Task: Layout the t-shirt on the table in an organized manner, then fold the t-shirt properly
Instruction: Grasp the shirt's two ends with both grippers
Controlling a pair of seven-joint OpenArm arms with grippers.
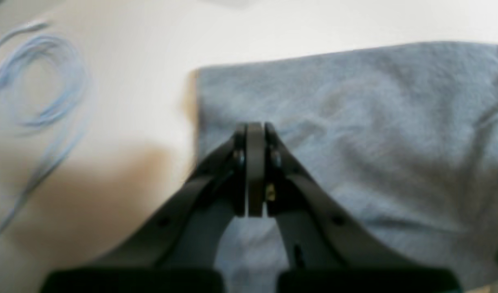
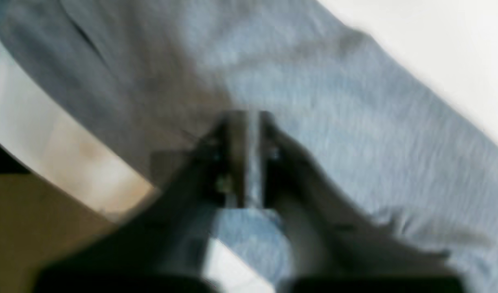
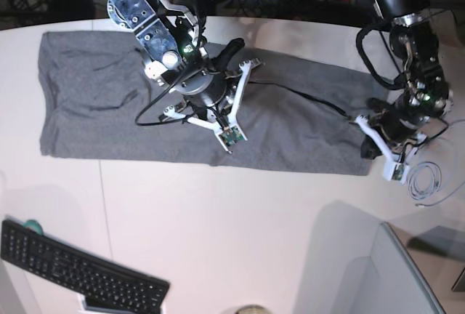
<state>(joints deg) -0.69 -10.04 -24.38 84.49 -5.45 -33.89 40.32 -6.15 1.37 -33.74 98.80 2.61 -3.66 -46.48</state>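
The white tabletop (image 3: 240, 219) in front of the long grey knit t-shirt (image 3: 94, 103) is being left open for passage. Its near left corner is being blocked by a black keyboard (image 3: 80, 274), its right edge by a coiled pale cable (image 3: 427, 182).

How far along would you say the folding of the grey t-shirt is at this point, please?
Done: the heather-grey knit t-shirt lies in a long narrow band on the white table. In hand: both grippers shut, left gripper at its end, right gripper mid-band. Left: folding it shorter.

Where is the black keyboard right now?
In the base view the keyboard lies at the bottom-left corner of the table, well apart from the grey t-shirt spread out farther back.
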